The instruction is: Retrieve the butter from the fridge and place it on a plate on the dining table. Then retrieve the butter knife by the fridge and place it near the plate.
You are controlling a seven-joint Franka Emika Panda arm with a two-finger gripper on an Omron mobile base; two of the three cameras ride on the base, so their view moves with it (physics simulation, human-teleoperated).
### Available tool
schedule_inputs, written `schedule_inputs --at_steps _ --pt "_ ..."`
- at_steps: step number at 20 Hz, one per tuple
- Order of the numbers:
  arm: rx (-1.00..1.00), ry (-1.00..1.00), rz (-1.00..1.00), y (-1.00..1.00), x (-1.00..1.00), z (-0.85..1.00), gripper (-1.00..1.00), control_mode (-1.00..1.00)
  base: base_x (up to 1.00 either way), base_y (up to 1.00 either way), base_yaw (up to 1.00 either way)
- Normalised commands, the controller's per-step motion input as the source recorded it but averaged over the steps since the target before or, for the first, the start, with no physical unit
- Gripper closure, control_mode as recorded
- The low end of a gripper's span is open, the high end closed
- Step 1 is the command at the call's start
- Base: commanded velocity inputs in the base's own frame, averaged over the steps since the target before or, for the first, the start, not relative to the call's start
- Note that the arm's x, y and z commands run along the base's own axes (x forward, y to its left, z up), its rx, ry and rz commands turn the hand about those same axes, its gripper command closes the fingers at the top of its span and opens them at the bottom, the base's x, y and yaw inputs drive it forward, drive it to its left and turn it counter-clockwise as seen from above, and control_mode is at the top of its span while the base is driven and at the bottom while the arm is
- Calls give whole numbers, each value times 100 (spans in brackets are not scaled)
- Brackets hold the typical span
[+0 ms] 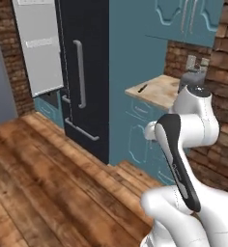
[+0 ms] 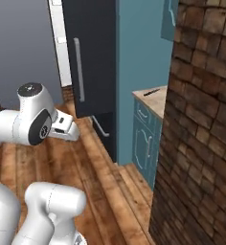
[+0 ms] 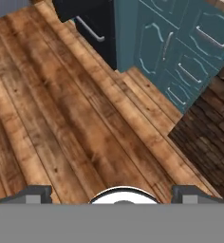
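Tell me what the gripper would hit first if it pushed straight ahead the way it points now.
Most likely the wooden floor. The open gripper looks down at bare planks, and nothing stands between in the hand view. The fridge and the teal cabinets lie farther off toward the top of that view, though depth is hard to judge.

You're looking at a wood plank floor point(image 1: 48, 183) running up to teal base cabinets point(image 3: 180, 52) with grey handles. A light wood counter point(image 1: 157, 89) tops them, and teal upper cabinets point(image 1: 188, 19) hang above. Red-brown brick wall point(image 2: 201, 124) stands close on your right; more brick point(image 1: 9, 58) sits far left beside a grey wall point(image 2: 24, 43). Light is even.
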Motion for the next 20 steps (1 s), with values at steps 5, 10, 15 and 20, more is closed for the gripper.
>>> schedule_inputs --at_steps 5,10,15,20 --pt "0 0 0 0 0 0 -100 100 100 0 -27" --pt "0 0 0 0 0 0 -100 100 100 42 -52" --pt "0 0 0 0 0 0 -100 100 77 16 -58" --pt "0 0 0 0 0 0 -100 100 65 7 -59"
